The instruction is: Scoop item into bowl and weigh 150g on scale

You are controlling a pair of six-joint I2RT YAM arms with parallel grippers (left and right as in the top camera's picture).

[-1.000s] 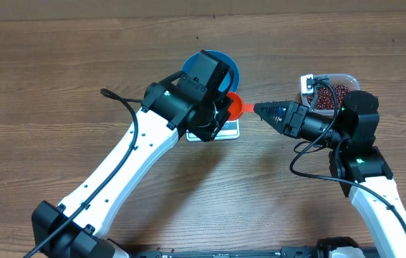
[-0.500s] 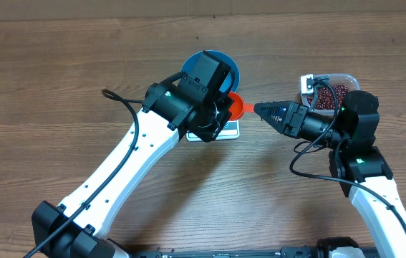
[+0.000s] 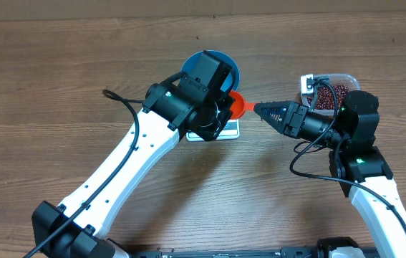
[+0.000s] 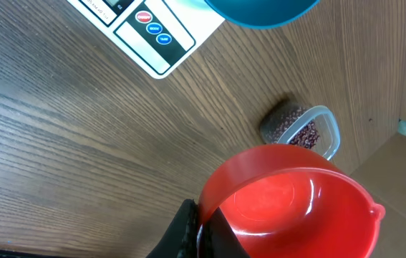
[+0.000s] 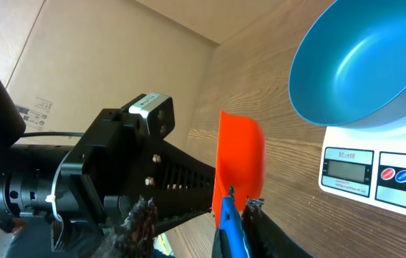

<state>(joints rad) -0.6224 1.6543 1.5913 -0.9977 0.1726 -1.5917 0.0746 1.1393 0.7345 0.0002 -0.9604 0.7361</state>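
the left gripper (image 4: pixel 201 228) is clamped tight on the rim of the red scoop (image 4: pixel 288 201), holding it above the wooden table (image 3: pixel 59 64). at its 12 o'clock the blue bowl (image 3: pixel 234 72) sits on the white scale (image 3: pixel 229 130), whose panel edge faces 6 o'clock. the scoop hangs just off the bowl's 4 o'clock side. from 3 o'clock the right gripper (image 3: pixel 260 110) reaches in, its jaws parted either side of the scoop's blue handle (image 5: pixel 229 218), with a gap on one side. the beans (image 3: pixel 331 97) lie in the clear tub (image 3: pixel 349 77), well apart at the scoop's 3 o'clock.
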